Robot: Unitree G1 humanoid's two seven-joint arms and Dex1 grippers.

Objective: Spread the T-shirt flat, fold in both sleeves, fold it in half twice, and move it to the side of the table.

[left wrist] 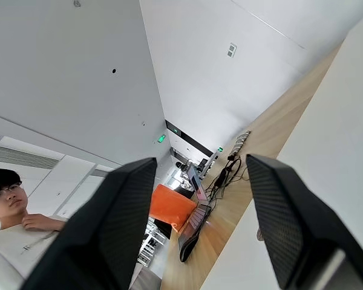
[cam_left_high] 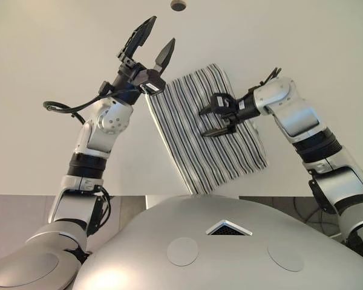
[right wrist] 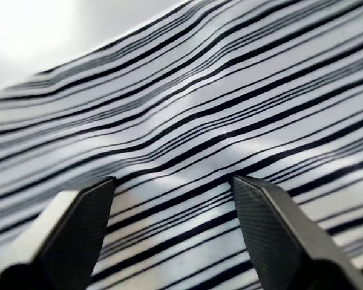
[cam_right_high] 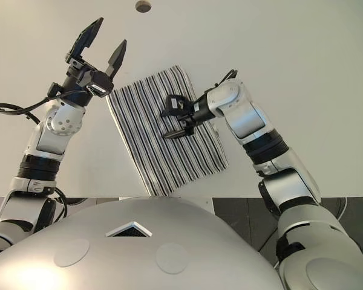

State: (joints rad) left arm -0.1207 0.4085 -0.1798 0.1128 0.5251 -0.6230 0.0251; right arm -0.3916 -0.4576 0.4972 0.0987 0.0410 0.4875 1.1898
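**A:** Since the white table (cam_left_high: 290, 36) spreads under both arms, where is the T-shirt (cam_left_high: 187, 148) on it?

**B:** Right beneath the right pincer (cam_left_high: 202, 123). That pincer hangs just over the cloth with its fingers parted wide and nothing between them. The shirt lies as a compact striped rectangle, so I'd judge the folding done and only the move to the side left.

**A:** And the left pincer (cam_left_high: 162, 30)?

**B:** It's lifted off the table just beside the shirt's far corner, fingers spread wide and empty.

**A:** How will the cloth handle?

**B:** Light and limp, I'd say: thin layers that slide over one another. The wrist view shows a soft ripple below the right fingers. A pinch on the top layer alone would probably peel the stack open. I'd take a folded edge, where every layer is caught, or press down and drag it.

**A:** Anything smaller?

**B:** A small round hole in the table sits beyond the left pincer's tips, well apart from the shirt.
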